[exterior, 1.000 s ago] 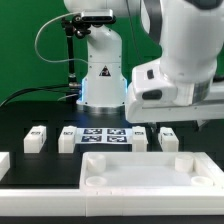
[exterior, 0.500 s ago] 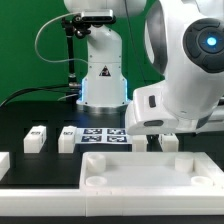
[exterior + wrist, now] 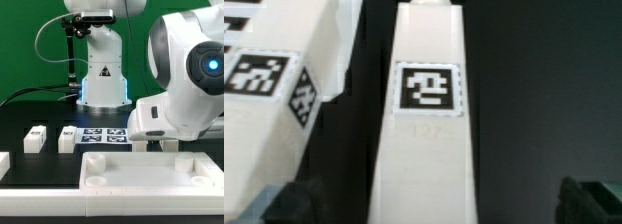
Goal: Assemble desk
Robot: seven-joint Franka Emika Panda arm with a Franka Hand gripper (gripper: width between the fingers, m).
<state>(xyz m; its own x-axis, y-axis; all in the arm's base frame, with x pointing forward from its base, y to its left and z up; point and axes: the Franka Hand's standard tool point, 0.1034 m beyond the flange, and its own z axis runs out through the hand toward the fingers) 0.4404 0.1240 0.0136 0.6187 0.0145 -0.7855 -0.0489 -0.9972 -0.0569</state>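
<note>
The gripper was open. In the wrist view its two dark fingertips stood wide apart, one on each side of a white square leg, and I could not see either of them touching it. This leg lay lengthwise between them and carried a black-and-white tag on its upper face. A second leg lay just beside it, almost parallel, with tags of its own.

In the exterior view the desk panel lay flat at 6 o'clock on the black table, its rim and round corner sockets turned upward. The arm filled the 3 o'clock side. Its wrist hung low, just behind the far rim of the panel, so the gripper itself was mostly hidden there. The marker board lay near the middle of the picture. At 9 o'clock from it stood a third leg, just beside the board, and a fourth leg a little farther the same way. At 8 o'clock a white part was cut by the picture's edge, and I could not tell what it was.
</note>
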